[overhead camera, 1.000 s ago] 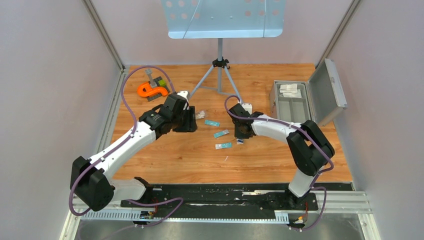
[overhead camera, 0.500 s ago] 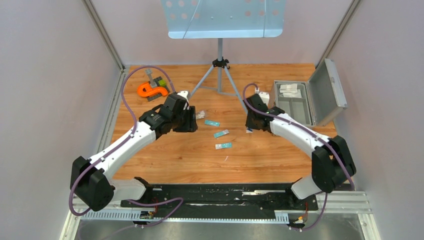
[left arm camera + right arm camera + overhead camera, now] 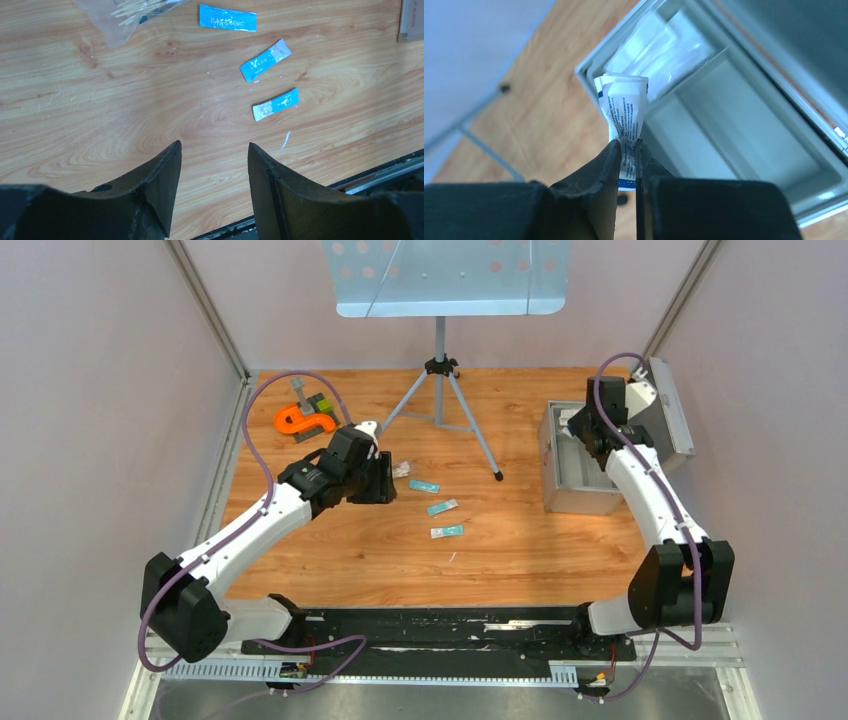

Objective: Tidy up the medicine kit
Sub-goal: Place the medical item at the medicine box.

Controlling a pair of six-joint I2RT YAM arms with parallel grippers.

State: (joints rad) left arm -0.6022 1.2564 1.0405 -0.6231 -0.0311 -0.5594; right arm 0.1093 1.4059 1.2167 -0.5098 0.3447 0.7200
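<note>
Over the far-right medicine kit (image 3: pixel 575 502), the right gripper (image 3: pixel 627 145) is pinching a white packet (image 3: pixel 624 105); left gripper (image 3: pixel 214 147) gaping, three blue packets (image 3: pixel 227 17) waiting

Robot lab test cell: wood-grain worktop (image 3: pixel 520 570) boxed in by plain pale walls (image 3: pixel 100 390) and metal corner posts (image 3: pixel 205 305). Left arm (image 3: pixel 270 515) and right arm (image 3: pixel 650 480) bolted to black base rail (image 3: pixel 440 625). Perforated blue panel (image 3: pixel 450 275) on tripod (image 3: pixel 440 390). Loose purple cables (image 3: pixel 255 430).
</note>
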